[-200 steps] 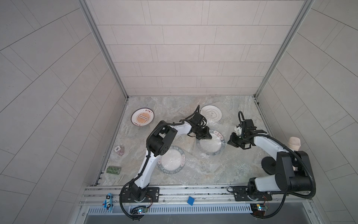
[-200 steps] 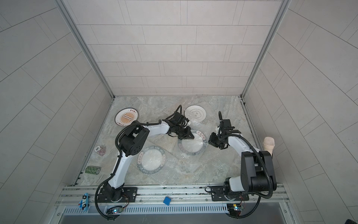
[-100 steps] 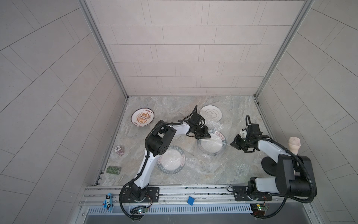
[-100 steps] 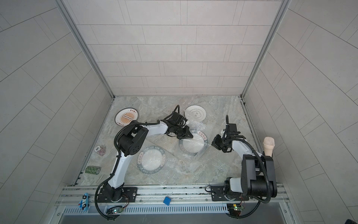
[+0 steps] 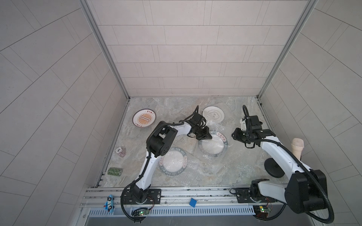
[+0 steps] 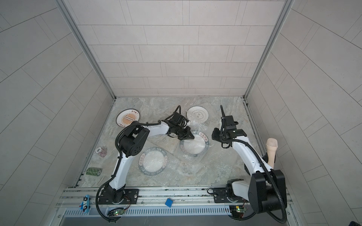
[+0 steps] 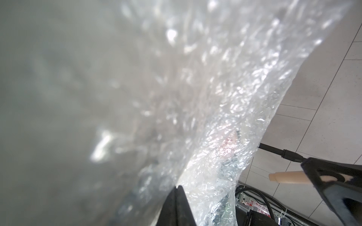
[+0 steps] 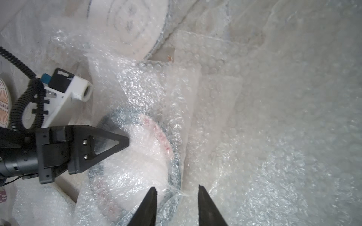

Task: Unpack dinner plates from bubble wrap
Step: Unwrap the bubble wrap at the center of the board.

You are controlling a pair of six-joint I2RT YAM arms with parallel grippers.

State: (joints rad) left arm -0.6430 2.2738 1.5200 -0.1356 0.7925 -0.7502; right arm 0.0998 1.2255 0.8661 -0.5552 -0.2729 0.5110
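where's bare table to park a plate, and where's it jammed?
Free: left edge strip, bordered by the orange sunburst plate, chip stack and green roll. Crowded: centre and front, where bubble wrap spreads around the near green-rimmed plate and over the far green-rimmed plate.

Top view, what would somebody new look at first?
Probably the plate with the orange sunburst, bright at the far left corner of the table. Then the left gripper in the middle, pinching crinkly bubble wrap over a green-rimmed plate, with the right gripper open just beside it.
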